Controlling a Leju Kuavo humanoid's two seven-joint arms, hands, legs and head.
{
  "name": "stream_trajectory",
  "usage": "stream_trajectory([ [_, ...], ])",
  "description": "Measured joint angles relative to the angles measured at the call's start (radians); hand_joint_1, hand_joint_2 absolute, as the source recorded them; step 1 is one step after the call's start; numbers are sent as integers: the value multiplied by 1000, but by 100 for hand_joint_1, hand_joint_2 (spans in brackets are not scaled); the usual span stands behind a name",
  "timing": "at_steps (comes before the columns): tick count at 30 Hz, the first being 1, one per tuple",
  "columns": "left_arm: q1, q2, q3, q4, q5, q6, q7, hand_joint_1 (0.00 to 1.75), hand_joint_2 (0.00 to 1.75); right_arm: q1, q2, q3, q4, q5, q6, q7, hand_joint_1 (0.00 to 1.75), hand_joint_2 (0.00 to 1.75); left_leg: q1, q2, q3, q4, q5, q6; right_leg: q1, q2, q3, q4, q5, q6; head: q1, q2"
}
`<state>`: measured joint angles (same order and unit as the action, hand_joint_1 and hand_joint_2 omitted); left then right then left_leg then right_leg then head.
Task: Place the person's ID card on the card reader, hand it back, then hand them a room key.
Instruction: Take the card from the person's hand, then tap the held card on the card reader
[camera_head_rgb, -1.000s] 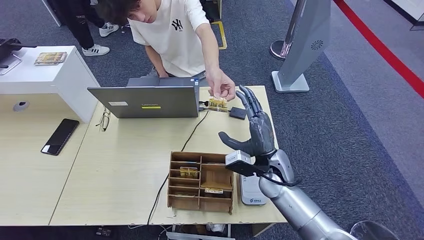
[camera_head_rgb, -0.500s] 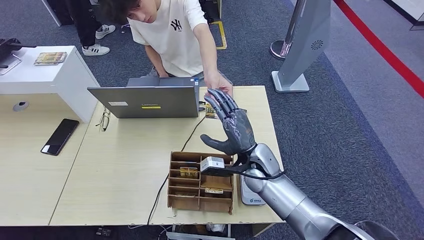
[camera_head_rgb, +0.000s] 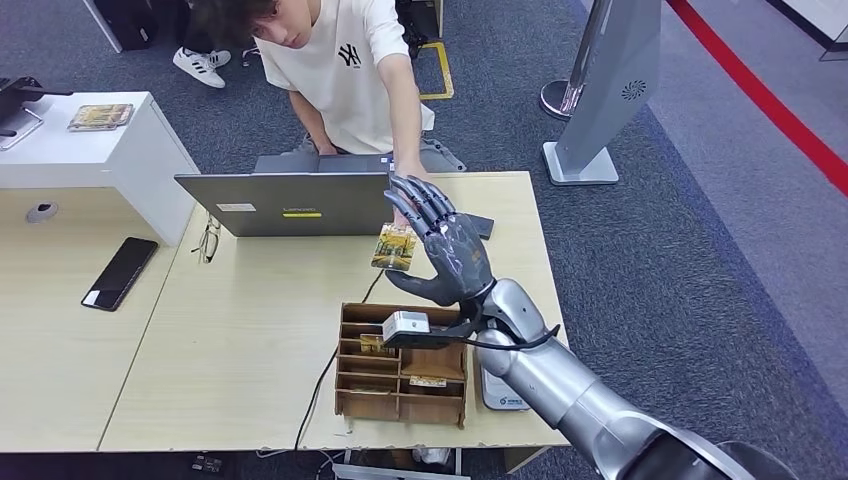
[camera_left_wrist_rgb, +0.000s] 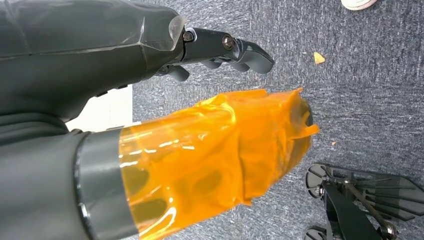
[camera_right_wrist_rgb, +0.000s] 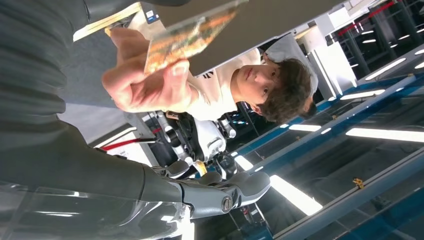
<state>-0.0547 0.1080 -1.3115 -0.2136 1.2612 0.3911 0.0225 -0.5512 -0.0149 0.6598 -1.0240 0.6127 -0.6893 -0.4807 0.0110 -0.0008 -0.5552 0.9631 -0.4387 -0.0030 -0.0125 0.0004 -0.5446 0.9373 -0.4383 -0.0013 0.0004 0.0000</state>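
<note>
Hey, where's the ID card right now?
In the head view the ID card is in the air over the desk, just left of the raised right hand and in front of the laptop; the right wrist view shows the person's hand pinching it.

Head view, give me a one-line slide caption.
Person's hand offers a patterned yellow ID card to the robot's open dark-fingered right hand above the wooden desk.

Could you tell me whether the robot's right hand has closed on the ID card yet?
Not yet. The right hand has its fingers spread beside the ID card, which the person's hand pinches.
</note>
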Motion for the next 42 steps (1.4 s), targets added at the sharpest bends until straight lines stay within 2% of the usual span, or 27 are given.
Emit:
stream_trajectory([
  [2, 0, 0, 0, 0, -1, 0, 0, 0, 0, -5, 3, 2, 4, -7, 0, -3, 117, 175, 0, 0, 0, 0, 0, 0, 0, 0, 0, 0, 0, 0, 0, 0],
  [3, 0, 0, 0, 0, -2, 0, 0, 0, 0, -7, 5, 3, 6, -10, 0, -5, 137, 175, 0, 0, 0, 0, 0, 0, 0, 0, 0, 0, 0, 0, 0, 0],
  [6, 0, 0, 0, 0, -2, 1, 0, 0, 0, -11, 10, 4, 12, -19, 0, -10, 145, 175, 0, 0, 0, 0, 0, 0, 0, 0, 0, 0, 0, 0, 0, 0],
  [28, 0, 0, 0, 0, -2, 6, 1, 0, 0, -12, 14, 1, 30, -20, -1, -18, 145, 175, 0, 0, 0, 0, 0, 0, 0, 0, 0, 0, 0, 0, 0, 0],
  [34, 0, 0, 0, 0, -2, 6, 2, 0, 0, -12, 14, 1, 33, -23, -1, -15, 150, 175, 0, 0, 0, 0, 0, 0, 0, 0, 0, 0, 0, 0, 0, 0],
  [42, 0, 0, 0, 0, -1, 7, 7, 0, 0, -11, 14, 1, 36, -93, -1, -4, 152, 175, 0, 0, 0, 0, 0, 0, 0, 0, -1, 0, 0, 0, 0, 0],
])
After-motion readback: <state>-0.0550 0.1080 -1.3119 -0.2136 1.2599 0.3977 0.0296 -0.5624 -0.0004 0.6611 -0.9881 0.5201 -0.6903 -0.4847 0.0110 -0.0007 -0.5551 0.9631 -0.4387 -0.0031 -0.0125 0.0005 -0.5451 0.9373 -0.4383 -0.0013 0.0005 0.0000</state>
